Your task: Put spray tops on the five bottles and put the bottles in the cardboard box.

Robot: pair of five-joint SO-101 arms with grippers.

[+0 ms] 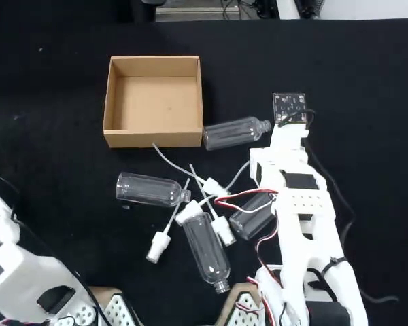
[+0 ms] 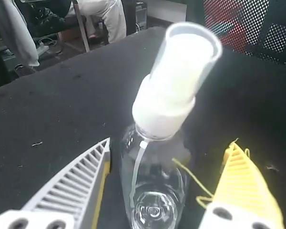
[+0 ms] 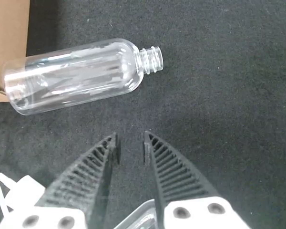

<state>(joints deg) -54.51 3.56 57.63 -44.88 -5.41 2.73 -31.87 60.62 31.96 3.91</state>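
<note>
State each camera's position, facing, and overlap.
High view: fixed above, looking down on table, cardboard box, right arm.
Left wrist view: on that arm, facing a spray-topped bottle flanked by left gripper.
Right wrist view: on that arm, looking past right gripper at an uncapped bottle.
Shared: high view also shows that bottle, beside the box.

Table cover: matte black cloth (image 1: 367, 75) carrying a few pale lint specks (image 2: 36, 143). Past the table's far edge, high view: dark cables (image 1: 248, 8) lying on a grey floor (image 1: 190, 13). Room behind, left wrist view: black perforated mesh panel (image 2: 281, 33) with something red (image 2: 229, 24) behind it.
</note>
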